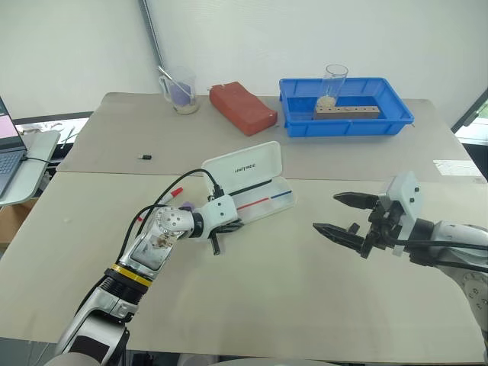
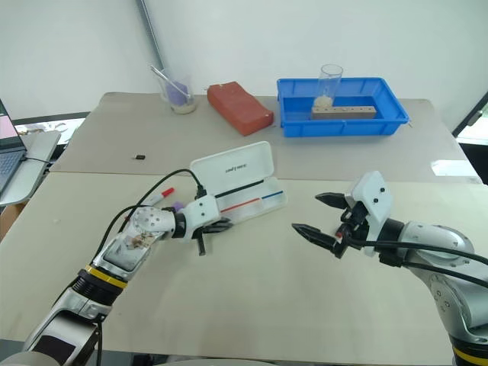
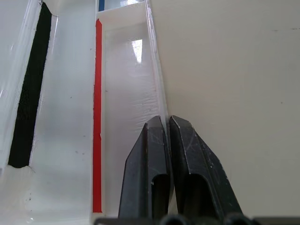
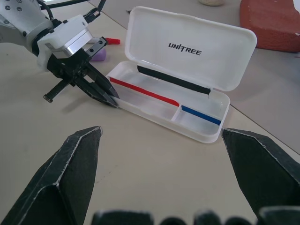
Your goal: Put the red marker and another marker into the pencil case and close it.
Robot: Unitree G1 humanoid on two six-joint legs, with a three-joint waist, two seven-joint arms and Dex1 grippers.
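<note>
right wrist view gives us the white translucent plastic pencil case (image 4: 178,101) lying open, lid up. our left gripper (image 4: 110,96) pinches its near front wall, jaws closed; our right gripper (image 1: 343,215) hangs wide, empty. the red-capped white marker (image 4: 111,41) and lavender highlighter (image 4: 97,56) wait outside, unpacked.

Both head eyes look down over the table from behind. Left wrist cam sits super close, jaws against the pencil case (image 3: 126,93) wall (right wrist sees that case from farther back, between its jaws).
</note>
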